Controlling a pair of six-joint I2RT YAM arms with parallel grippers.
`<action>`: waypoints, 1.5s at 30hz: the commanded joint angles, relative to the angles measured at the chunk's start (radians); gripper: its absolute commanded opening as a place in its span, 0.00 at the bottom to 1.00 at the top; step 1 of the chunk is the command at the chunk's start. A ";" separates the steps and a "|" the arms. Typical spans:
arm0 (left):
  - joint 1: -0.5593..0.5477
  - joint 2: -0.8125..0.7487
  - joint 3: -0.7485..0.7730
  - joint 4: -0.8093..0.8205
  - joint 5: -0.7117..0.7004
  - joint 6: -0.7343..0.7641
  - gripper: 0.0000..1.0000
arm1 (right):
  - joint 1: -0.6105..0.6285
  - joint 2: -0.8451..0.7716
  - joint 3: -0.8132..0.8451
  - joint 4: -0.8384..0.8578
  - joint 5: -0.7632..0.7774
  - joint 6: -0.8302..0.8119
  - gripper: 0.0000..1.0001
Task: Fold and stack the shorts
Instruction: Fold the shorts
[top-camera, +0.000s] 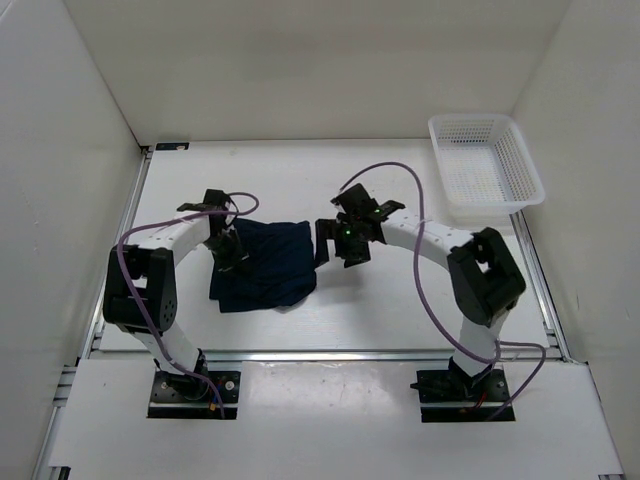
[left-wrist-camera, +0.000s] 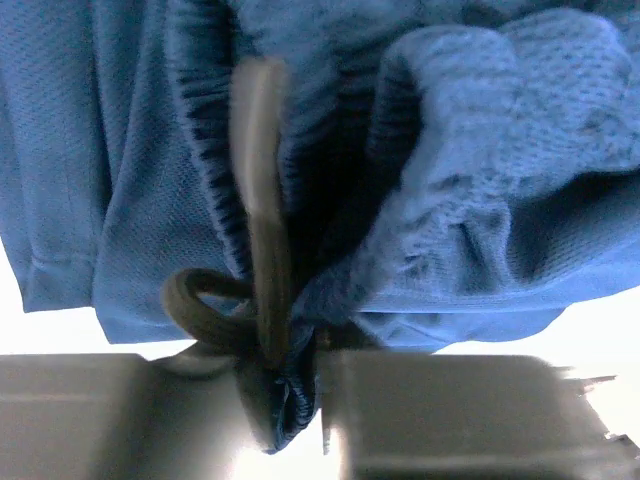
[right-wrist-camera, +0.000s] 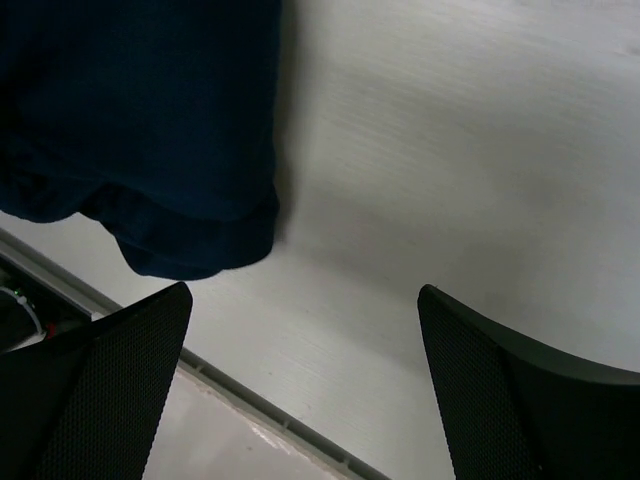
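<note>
The dark navy shorts (top-camera: 268, 265) lie partly folded on the white table between the two arms. My left gripper (top-camera: 232, 252) is at their left edge. In the left wrist view it (left-wrist-camera: 300, 372) is shut on a bunched fold of the gathered waistband (left-wrist-camera: 290, 395), with a loop of drawstring (left-wrist-camera: 205, 310) beside it. My right gripper (top-camera: 338, 250) is open and empty just off the shorts' right edge. In the right wrist view its fingers (right-wrist-camera: 100, 385) stand wide apart over bare table, with the shorts' edge (right-wrist-camera: 150, 130) at the upper left.
A white plastic mesh basket (top-camera: 485, 165) stands at the back right of the table. White walls enclose the table on three sides. A metal rail (top-camera: 330, 352) runs along the near table edge. Purple cables loop over both arms.
</note>
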 joint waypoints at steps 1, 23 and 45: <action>0.002 -0.042 0.038 0.031 -0.014 0.007 0.14 | 0.042 0.083 0.072 0.056 -0.138 -0.025 0.96; -0.201 -0.066 0.171 -0.037 0.047 -0.038 0.10 | 0.002 0.016 -0.109 0.155 0.029 0.030 0.00; -0.381 0.046 0.339 -0.088 -0.117 -0.178 0.10 | -0.130 -0.328 -0.255 -0.061 0.229 -0.079 0.88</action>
